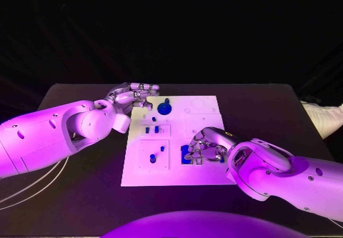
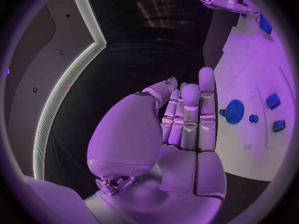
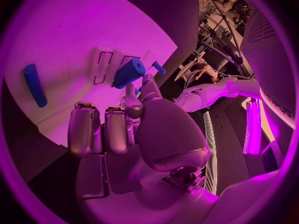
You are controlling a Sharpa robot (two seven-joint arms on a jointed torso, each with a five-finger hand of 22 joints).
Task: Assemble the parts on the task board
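White task board (image 1: 203,171) lies in the middle of the black table (image 1: 271,106), carrying small blue parts: a round gear (image 1: 164,107) near its far edge, short pegs (image 1: 151,130) in the middle, and a cylinder near its right front. The right hand (image 1: 203,148) rests over that cylinder, fingers curled; in the right wrist view a blue cylinder (image 3: 129,73) sits at its fingertips (image 3: 147,79), though a grip cannot be confirmed. The left hand (image 1: 132,96) hovers beside the gear, fingers extended together, holding nothing.
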